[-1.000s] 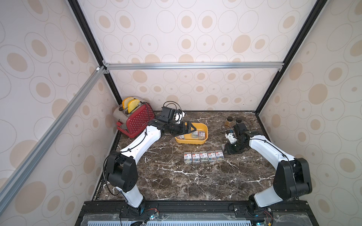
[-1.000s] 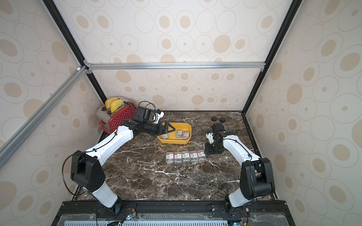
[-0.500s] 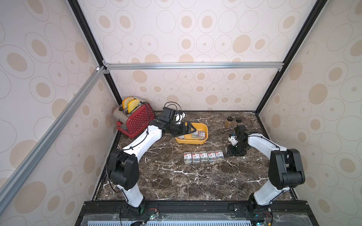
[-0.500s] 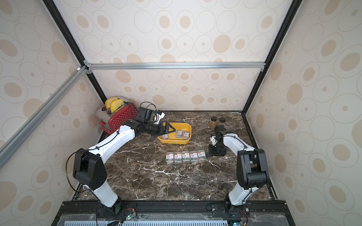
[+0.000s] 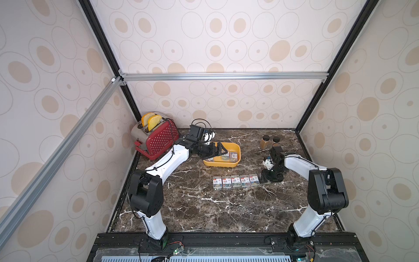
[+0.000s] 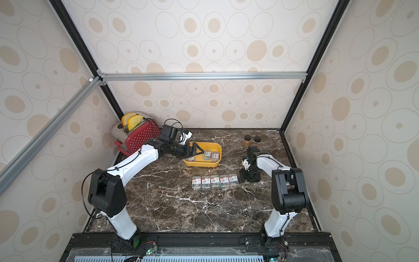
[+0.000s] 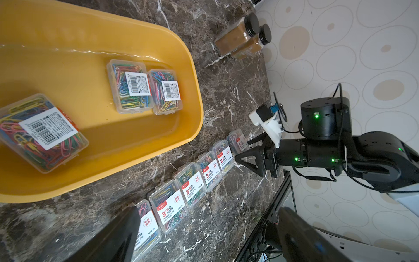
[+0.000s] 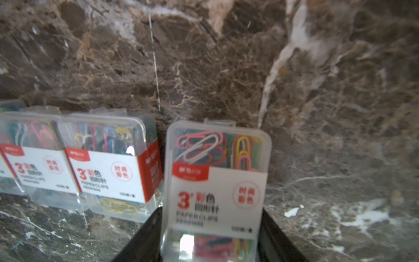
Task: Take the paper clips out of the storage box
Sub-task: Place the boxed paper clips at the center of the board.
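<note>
The yellow storage box (image 5: 223,163) (image 6: 201,163) stands behind the middle of the table. In the left wrist view three clear boxes of paper clips (image 7: 129,86) lie barcode-up in it. My left gripper (image 5: 218,150) (image 7: 208,226) hovers open over its left end, holding nothing. Several more boxes of paper clips (image 5: 235,182) (image 6: 215,181) lie in a row in front of the storage box. At the row's right end my right gripper (image 5: 263,179) (image 8: 210,249) is low on the table, open. One clip box (image 8: 215,181) lies between its fingers (image 8: 145,238).
Two brown black-capped jars (image 5: 268,141) stand at the back right, behind the right arm. A red toaster (image 5: 156,138) with bread slices fills the back left corner. Bare marble table (image 5: 204,204) lies in front of the row.
My right gripper has come down to the right end of the row with a clip box, and its jaws have widened. The left arm has hardly moved.
</note>
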`<state>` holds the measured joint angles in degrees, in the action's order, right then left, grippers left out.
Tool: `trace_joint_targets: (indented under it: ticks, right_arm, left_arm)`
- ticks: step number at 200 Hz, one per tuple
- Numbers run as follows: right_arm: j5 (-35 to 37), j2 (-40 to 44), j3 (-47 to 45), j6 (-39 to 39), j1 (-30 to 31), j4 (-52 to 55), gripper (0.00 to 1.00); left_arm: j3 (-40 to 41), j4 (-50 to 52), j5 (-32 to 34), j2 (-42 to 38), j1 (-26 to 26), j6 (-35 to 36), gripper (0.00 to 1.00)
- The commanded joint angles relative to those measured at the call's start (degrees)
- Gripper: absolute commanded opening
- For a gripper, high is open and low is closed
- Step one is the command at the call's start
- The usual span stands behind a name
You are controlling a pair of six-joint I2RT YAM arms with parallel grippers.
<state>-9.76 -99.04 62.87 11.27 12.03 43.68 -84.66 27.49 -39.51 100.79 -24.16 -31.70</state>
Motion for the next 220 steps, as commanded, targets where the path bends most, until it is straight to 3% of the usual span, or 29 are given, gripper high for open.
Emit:
trace_joint_targets:
  ticks: [1, 37, 132, 220]
  right_arm:
    - [-0.86, 0.93, 0.83, -0.19, 0.01, 0.76, 0.7]
    - [-0.93, 2.24, 1.69, 0.0, -0.21, 1.23, 0.72]
    - [-0.44, 0.79, 0.83, 2.08, -2.17, -2.28, 0.57]
    - [-6.97, -0.71, -0.9, 3.67, -2.36, -5.89, 0.52]
  left_arm:
    - [-2.86, -0.5, -0.81, 0.78, -0.13, 1.12, 0.98]
    - [-3.23, -0.59, -1.01, 0.96, -0.16, 0.94, 0.98]
    - [-3.23, -0.54, -1.02, 0.87, -0.18, 1.02, 0.96]
    - [-4.72, 1.25, -0.4, 1.89, -0.16, 2.51, 0.96]
